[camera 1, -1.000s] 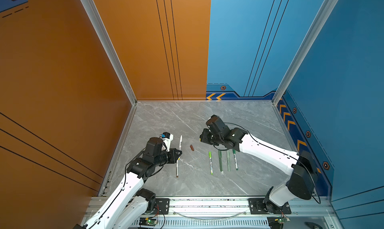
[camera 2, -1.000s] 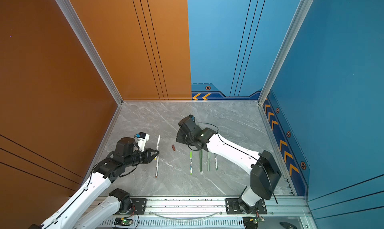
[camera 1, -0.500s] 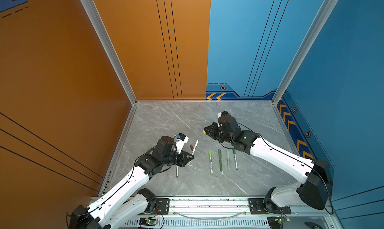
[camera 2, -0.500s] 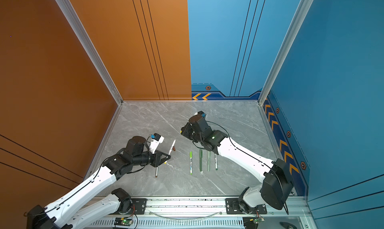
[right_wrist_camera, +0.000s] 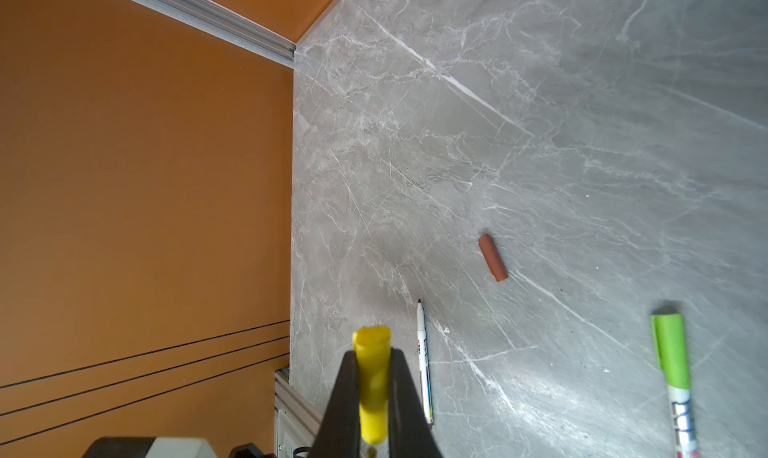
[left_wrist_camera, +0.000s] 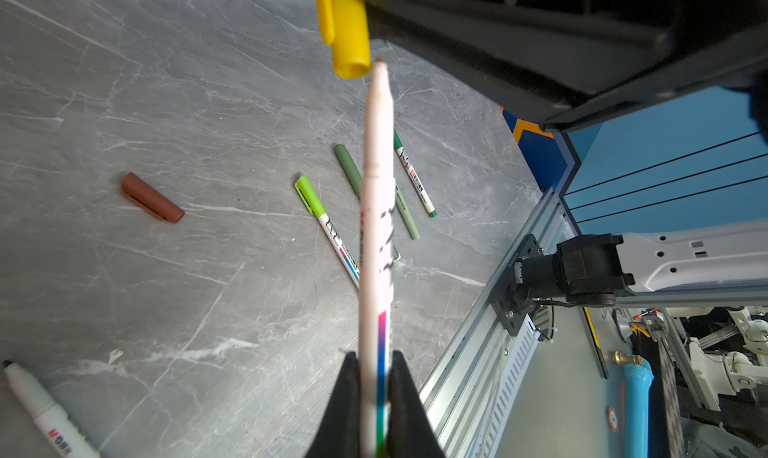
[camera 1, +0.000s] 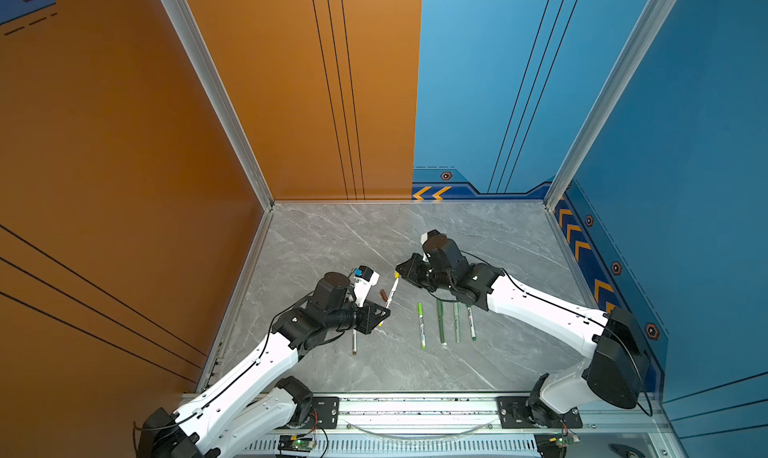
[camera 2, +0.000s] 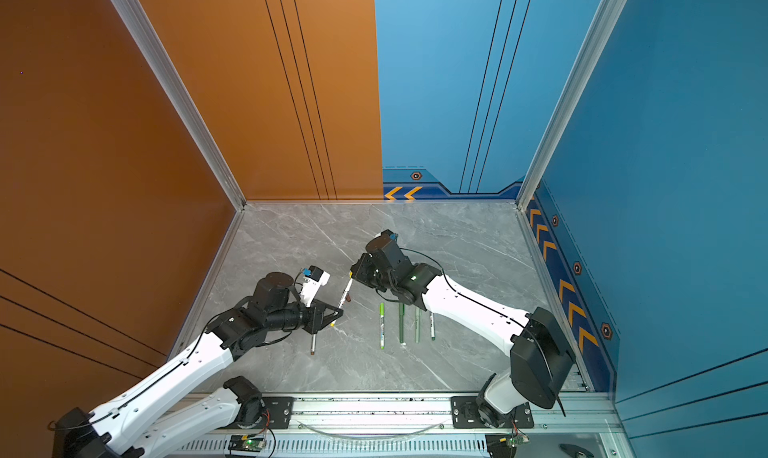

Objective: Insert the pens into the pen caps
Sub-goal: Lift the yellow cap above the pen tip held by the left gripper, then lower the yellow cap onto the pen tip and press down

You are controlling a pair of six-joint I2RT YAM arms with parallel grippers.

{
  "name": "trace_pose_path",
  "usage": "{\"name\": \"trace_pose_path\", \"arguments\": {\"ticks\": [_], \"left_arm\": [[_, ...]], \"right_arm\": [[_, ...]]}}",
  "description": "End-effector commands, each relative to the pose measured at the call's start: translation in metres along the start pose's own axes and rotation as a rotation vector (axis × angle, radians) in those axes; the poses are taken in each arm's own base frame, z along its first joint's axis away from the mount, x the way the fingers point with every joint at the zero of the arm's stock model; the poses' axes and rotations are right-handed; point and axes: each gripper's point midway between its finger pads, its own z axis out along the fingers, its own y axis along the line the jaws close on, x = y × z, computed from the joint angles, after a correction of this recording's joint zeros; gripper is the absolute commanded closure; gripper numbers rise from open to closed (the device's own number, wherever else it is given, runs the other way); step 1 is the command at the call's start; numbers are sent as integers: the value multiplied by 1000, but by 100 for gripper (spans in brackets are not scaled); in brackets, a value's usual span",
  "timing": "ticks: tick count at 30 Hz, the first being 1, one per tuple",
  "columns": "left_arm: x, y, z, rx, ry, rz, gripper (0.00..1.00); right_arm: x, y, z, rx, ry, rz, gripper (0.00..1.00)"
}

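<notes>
My left gripper (camera 1: 384,312) (left_wrist_camera: 375,364) is shut on a white-barrelled pen (camera 1: 391,292) (left_wrist_camera: 376,227), held tilted above the table. My right gripper (camera 1: 398,273) (right_wrist_camera: 372,360) is shut on the yellow pen cap (left_wrist_camera: 347,40) (right_wrist_camera: 371,377). The pen's tip sits right beside the cap's open mouth, not inside it. A brown pen cap (camera 1: 383,295) (right_wrist_camera: 493,257) lies on the table under the held pen. An uncapped white pen (camera 1: 354,343) (right_wrist_camera: 424,364) lies near my left arm.
Lime (camera 1: 421,325), dark olive (camera 1: 440,320), sage (camera 1: 457,323) and green-ended (camera 1: 471,323) capped pens lie in a row, partly under my right arm. The orange wall (camera 1: 166,185) stands close on the left. A metal rail (camera 1: 415,410) runs along the front edge.
My left gripper carried the white pen rightward toward the middle. My right gripper with the yellow cap shifted toward it, so tip and cap mouth now meet.
</notes>
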Motion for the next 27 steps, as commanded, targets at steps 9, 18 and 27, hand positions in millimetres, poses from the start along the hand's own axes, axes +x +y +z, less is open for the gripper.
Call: {"name": "trace_pose_path", "arguments": {"ticks": [9,18,27], "left_arm": [[-10,-3,-5,-15,-44,30,100],[-10,-3,-4,-12,-42,28,100],[-11,-3,-4,-12,-40,29,100]], "right_arm": [[-2,13,-15,-37,-11,-5,100],[-10,15,-23,-42,-45,-3,100],[-13,19,-25,-54,-47,-4,100]]}}
